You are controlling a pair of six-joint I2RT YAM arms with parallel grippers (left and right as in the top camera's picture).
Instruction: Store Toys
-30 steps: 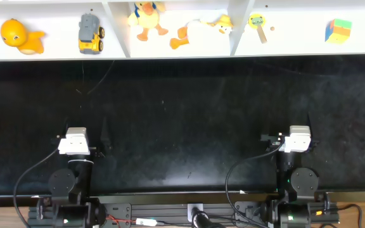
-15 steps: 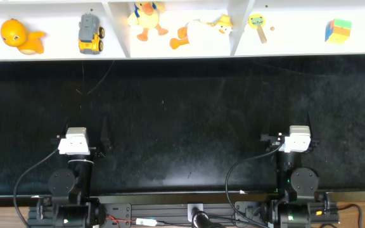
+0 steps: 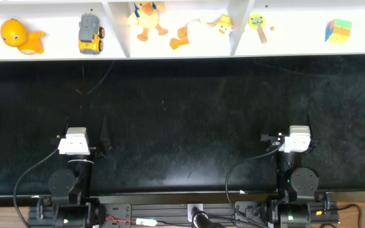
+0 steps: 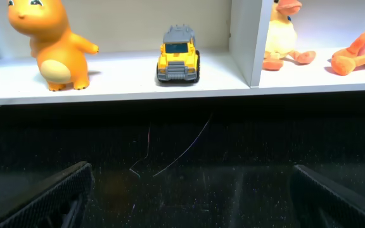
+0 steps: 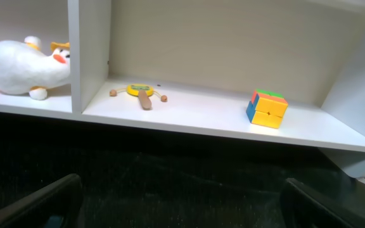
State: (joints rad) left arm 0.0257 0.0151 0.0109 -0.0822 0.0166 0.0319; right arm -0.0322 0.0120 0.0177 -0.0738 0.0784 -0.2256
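Every toy sits in the white shelf (image 3: 182, 50) at the far edge of the black mat. An orange dinosaur figure (image 3: 21, 36) (image 4: 52, 41) and a yellow truck (image 3: 90, 33) (image 4: 178, 56) share the left bay. Two plush ducks, one yellow (image 3: 147, 19) (image 4: 282, 35) and one white (image 3: 198, 30) (image 5: 24, 66), fill the middle bay. A small rattle drum (image 3: 258, 25) (image 5: 141, 95) and a colour cube (image 3: 338, 30) (image 5: 268, 107) lie in the right bay. My left gripper (image 3: 75, 140) (image 4: 189, 196) and right gripper (image 3: 294, 139) (image 5: 179, 202) rest near their bases, open and holding nothing.
White dividers (image 3: 119, 28) (image 3: 236, 28) split the shelf into three bays. The black mat (image 3: 182, 120) stretches between the shelf and the arms. Cables (image 3: 27, 177) loop around the arm bases along the near edge.
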